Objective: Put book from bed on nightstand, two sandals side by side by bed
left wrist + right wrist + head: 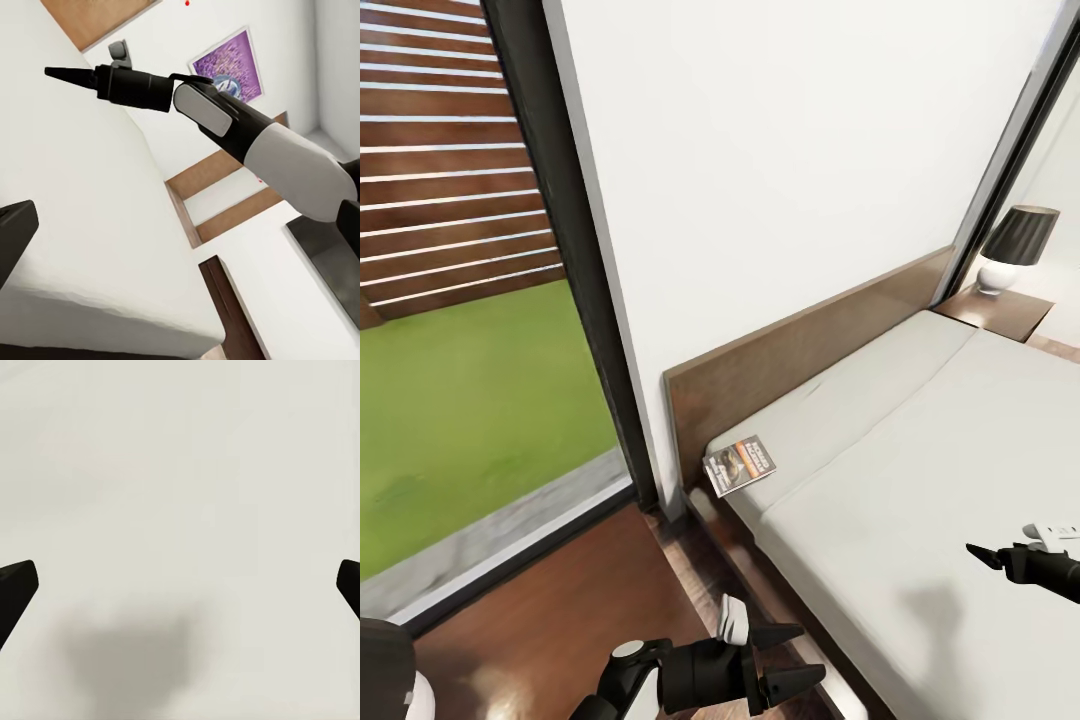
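Bed [920, 470] fills the right half of the head view, its pale-grey mattress running from the near right toward the dark-brown headboard [810, 345] against the white wall [780, 150]. Left of it a tall dark-framed window [550, 250] looks out on green lawn, and a brown nightstand stands between the glass and the bed, with a narrow strip of wood-plank floor beside the bed. At the far right a nightstand [1000, 312] stands just beside the bed's far edge, with a dark-shaded lamp [1012, 248] on part of its top. The book [741, 466] lies flat on the mattress at its left corner, close to the headboard and the bed's edge, with bare mattress around it. The left gripper [792, 655] hangs low by the bed's near corner, fingers spread apart with nothing between them. The right gripper [982, 553] hovers over open mattress well right of the book; in its wrist view the fingertips [16, 585] sit wide apart, empty, above plain grey surface.
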